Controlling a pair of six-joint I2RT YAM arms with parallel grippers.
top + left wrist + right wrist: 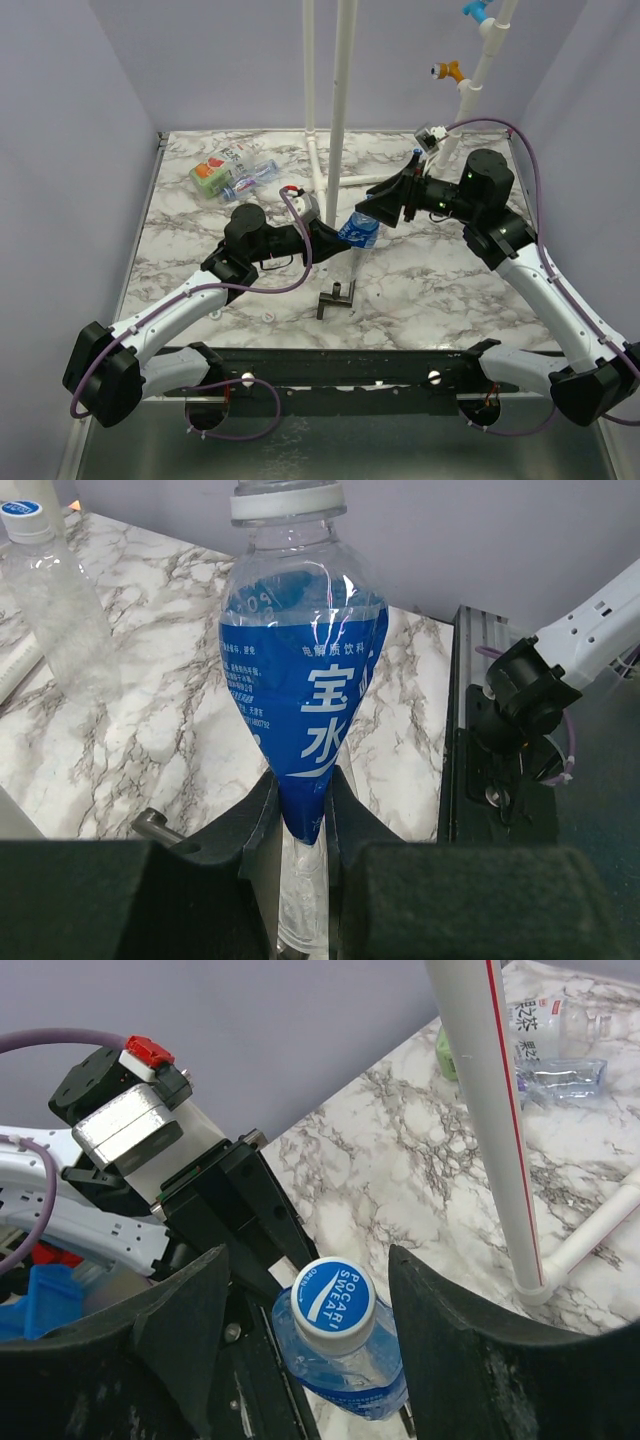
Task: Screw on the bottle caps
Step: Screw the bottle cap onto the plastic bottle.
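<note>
Flanking white-and-blue screw cap (pixel 333 1306) on clear blue-labelled plastic bottle (pixel 300 710), right hand (pixel 310 1280) apart; left hand (pixel 302 792) clamped on bottle

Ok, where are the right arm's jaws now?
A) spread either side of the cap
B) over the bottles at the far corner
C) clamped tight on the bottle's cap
A: the right wrist view shows the cap of the held bottle between the spread jaws, with a gap showing.

Top external view: fixed high behind the arm bases, looking down over the whole table (pixel 440 290); left wrist view: close along the left tool (pixel 303 805) at the blue-labelled bottle (pixel 300 680); right wrist view: close above its cap (pixel 333 1303), past the right tool (pixel 305 1310); all share that bottle.
</note>
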